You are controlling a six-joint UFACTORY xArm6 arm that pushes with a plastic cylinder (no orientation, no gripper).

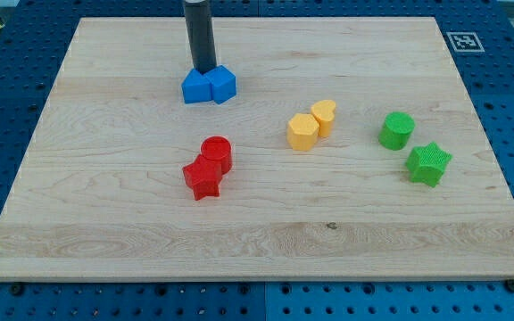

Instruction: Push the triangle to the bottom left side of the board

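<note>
The rig carried no hand, only a straight dark rod, so there was nothing to find released, clenched or grasping. My tip (pixel 204 69) stood at the view's upper left, directly behind two blue blocks and in contact with them, or very nearly so, at the seam where they met.

The two blue blocks sat pressed side by side. The left blue block (pixel 195 86) showed a flat face narrowing toward the rod, consistent with the triangle, though the shape could not be confirmed with certainty. The right blue block (pixel 223 85) appeared cube-like, with a slanted upper face. Both were uniform bright blue, with no visible markings.

Elsewhere on the tabletop (pixel 105 223), a red cylinder (pixel 217 152) touched a red star (pixel 203 180) near the centre-left. A yellow hexagonal block (pixel 302 132) adjoined a second yellow block (pixel 324 117) right of centre. A green cylinder (pixel 397 130) and a green star (pixel 429 164) stood close together at the view's right. A printed marker tag (pixel 461 40) lay at the top right corner.
</note>
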